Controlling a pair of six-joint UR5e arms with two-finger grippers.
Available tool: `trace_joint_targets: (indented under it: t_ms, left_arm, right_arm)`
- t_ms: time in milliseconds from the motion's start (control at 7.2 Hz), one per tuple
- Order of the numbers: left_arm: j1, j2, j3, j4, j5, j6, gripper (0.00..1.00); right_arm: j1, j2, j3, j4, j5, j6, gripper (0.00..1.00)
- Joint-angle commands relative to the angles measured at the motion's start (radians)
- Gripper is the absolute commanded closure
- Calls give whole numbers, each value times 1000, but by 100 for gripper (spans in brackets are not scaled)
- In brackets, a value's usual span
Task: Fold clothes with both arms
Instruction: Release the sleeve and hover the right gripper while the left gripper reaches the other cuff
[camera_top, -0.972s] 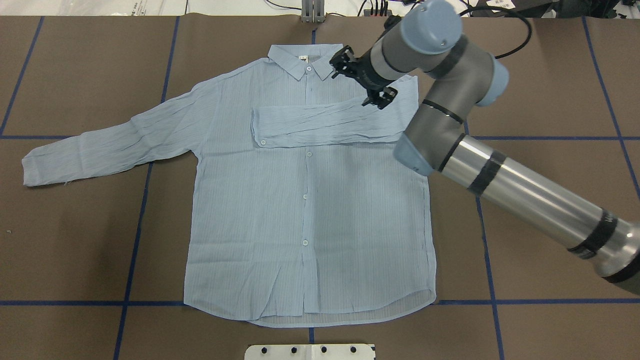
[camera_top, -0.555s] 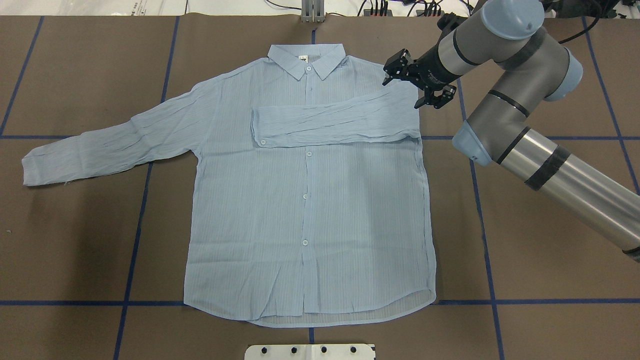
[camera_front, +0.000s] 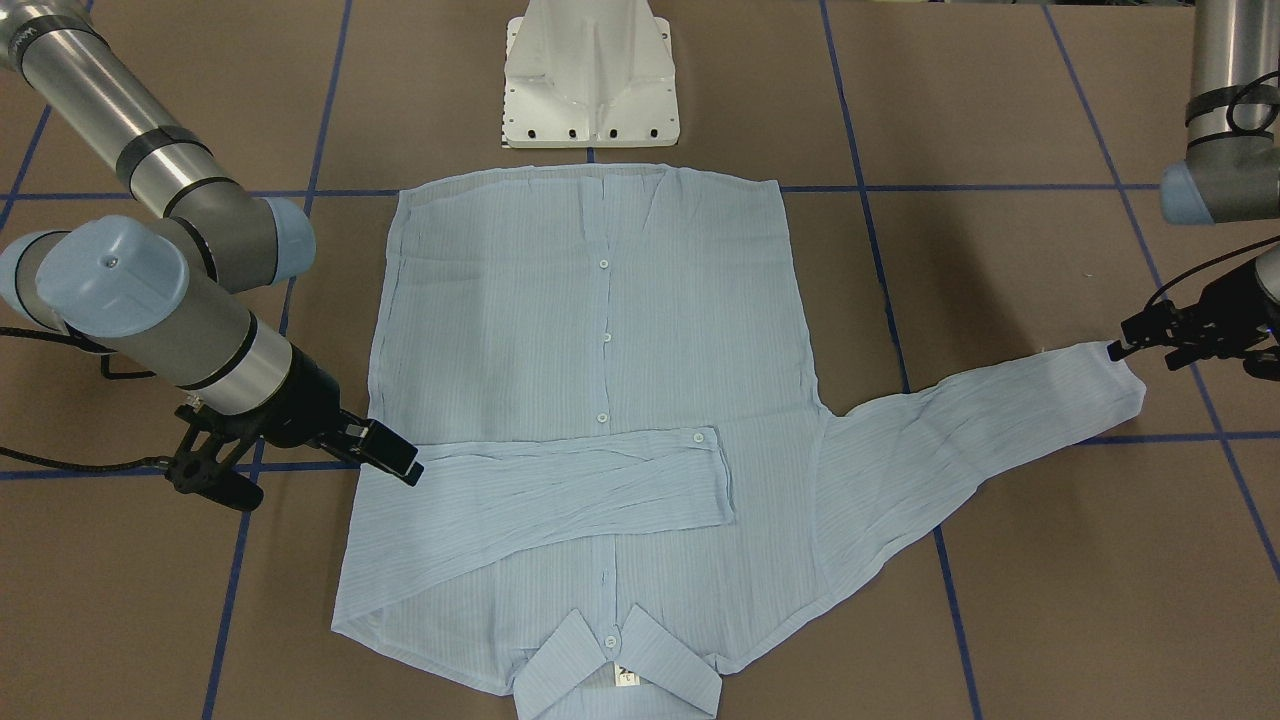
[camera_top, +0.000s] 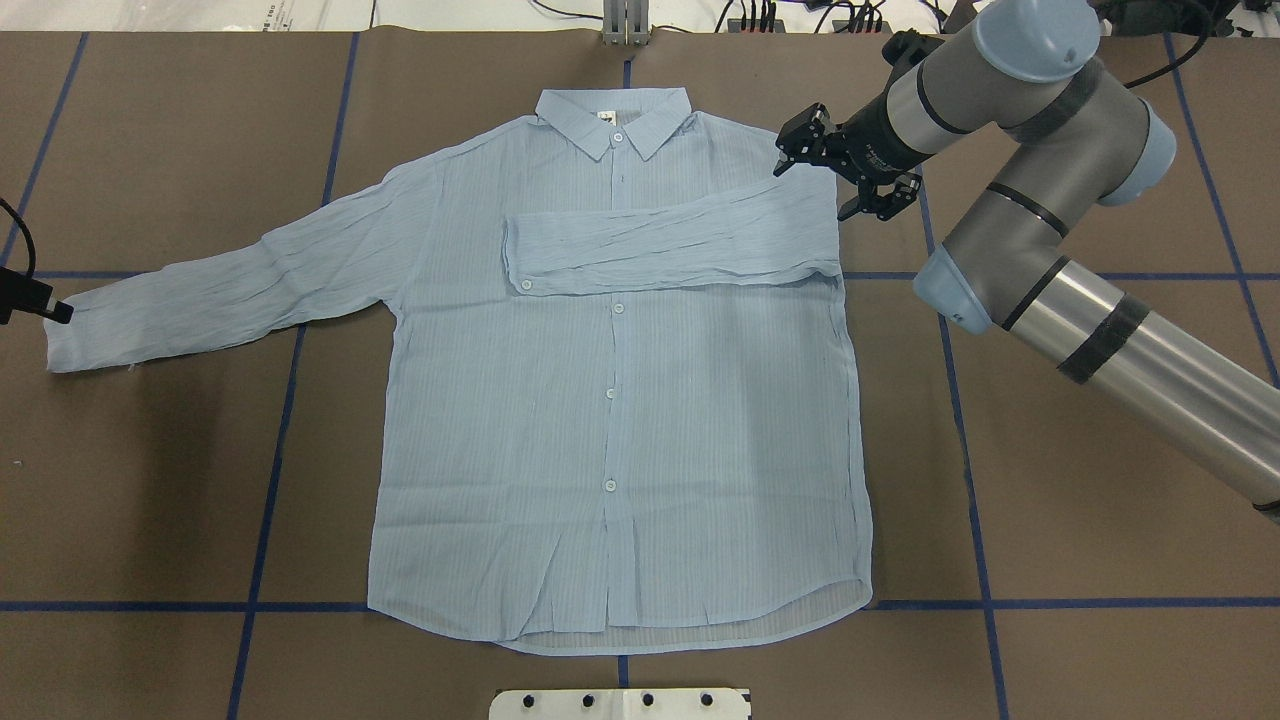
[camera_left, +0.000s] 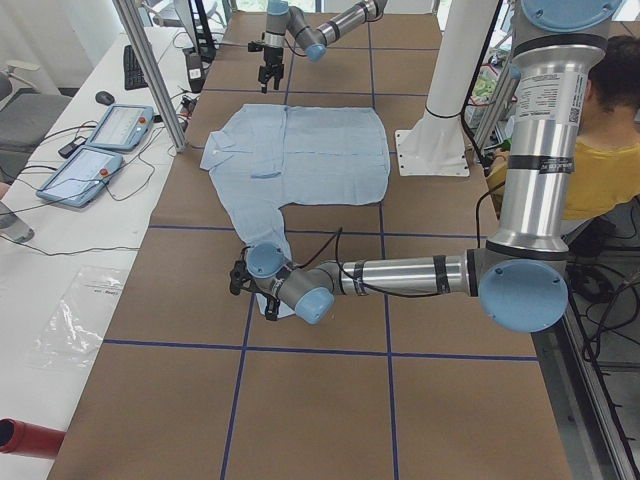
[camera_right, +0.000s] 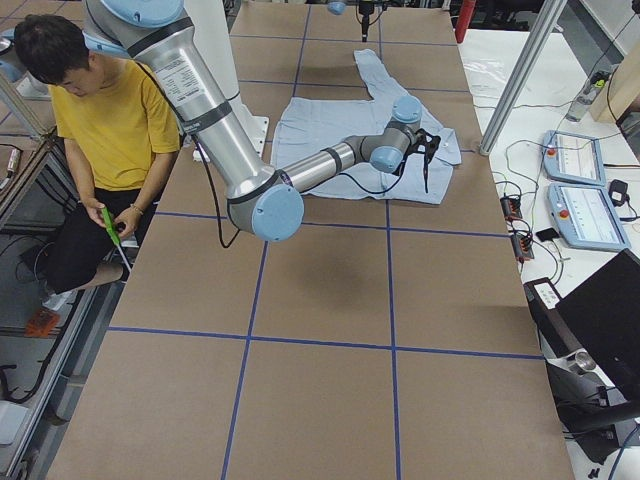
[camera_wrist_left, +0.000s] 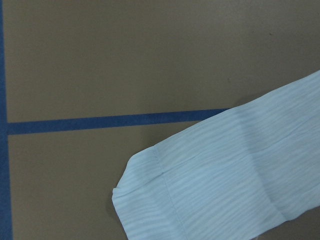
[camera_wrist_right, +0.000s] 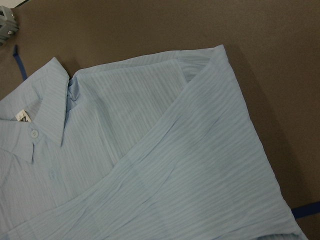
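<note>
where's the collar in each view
front-facing: collar bottom centre
overhead: collar top centre
exterior left: collar at left edge of shirt
exterior right: collar at shirt's right edge
left wrist: not in view
right wrist: collar at left
landmark: folded sleeve, just beside it

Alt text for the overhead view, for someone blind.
Light blue shirt lies flat, buttons up, on a brown table, one sleeve folded across its chest. The open right gripper hovers by that shoulder; the left gripper shows at the other cuff.

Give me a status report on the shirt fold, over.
Right gripper open, empty, beside folded sleeve. Left gripper at outstretched cuff, state unclear. Shirt flat, front up. Nothing seen blocking.
</note>
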Motion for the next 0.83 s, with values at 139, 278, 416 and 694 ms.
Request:
trace_joint_targets:
  t_ms: [139, 278, 416, 694]
  left_arm:
    - [27, -3, 30, -9, 1, -4, 11]
    - [32, -3, 24, -9, 0, -7, 11]
    - [34, -2, 28, -9, 1, -4, 15]
    - [59, 3, 30, -9, -2, -7, 21]
  right_arm:
    - [-1, -6, 1, 3, 1, 0, 1]
    - [-1, -7, 1, 11, 1, 0, 1]
    - [-2, -15, -4, 38, -1, 0, 1]
    - [-2, -23, -4, 58, 1, 0, 1]
